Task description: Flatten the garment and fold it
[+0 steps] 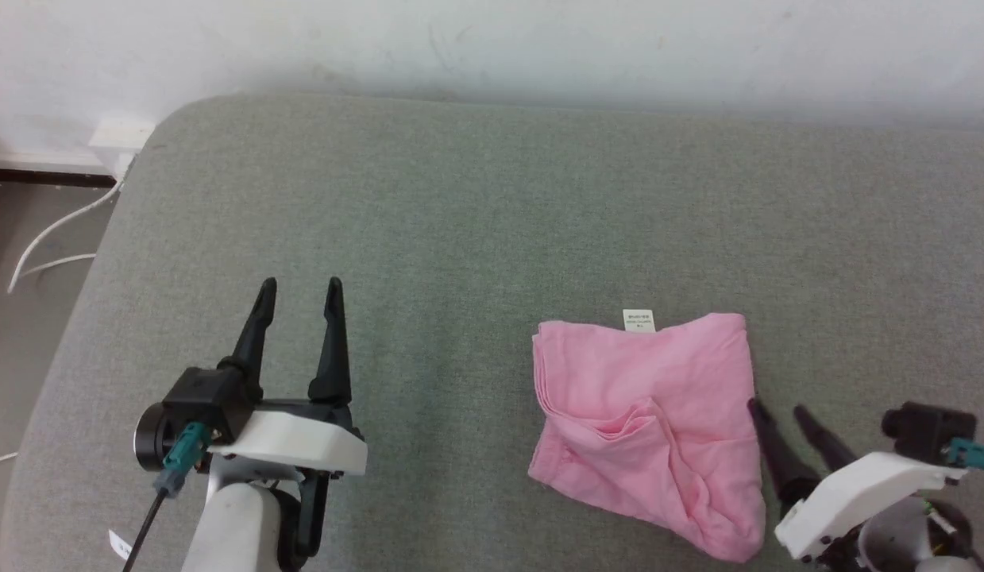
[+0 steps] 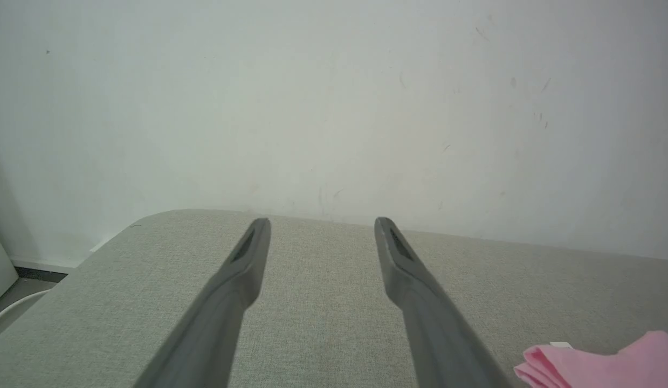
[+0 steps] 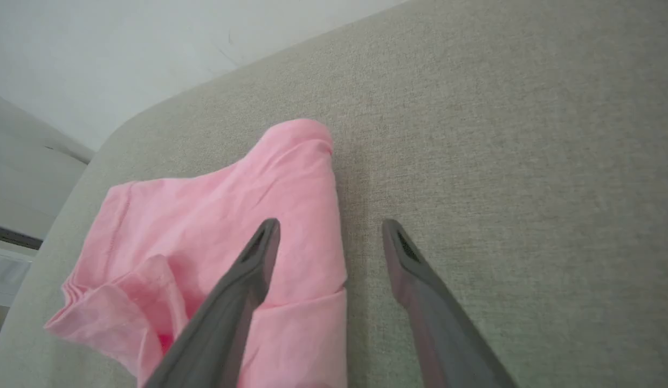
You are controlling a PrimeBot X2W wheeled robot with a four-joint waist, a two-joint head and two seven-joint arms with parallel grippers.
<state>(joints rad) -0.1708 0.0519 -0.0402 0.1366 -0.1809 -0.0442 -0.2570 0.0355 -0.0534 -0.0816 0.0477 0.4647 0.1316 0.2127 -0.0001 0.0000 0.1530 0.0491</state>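
Right gripper (image 1: 776,409) hangs slack-jawed and empty just beside the right edge of the pink shorts (image 1: 650,413), one finger over the cloth and the other over the grey-green cushion (image 1: 460,238). Left gripper (image 1: 301,286), likewise spread and empty, hovers well apart to the left. The shorts lie rumpled in a rough folded square on the cushion, their small white label (image 1: 638,320) poking out at the far edge

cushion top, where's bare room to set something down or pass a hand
Free: the wide strip of cushion between wall and garment, and the stretch between left gripper and garment. Crowded: the garment's right edge, with the right gripper close beside it.
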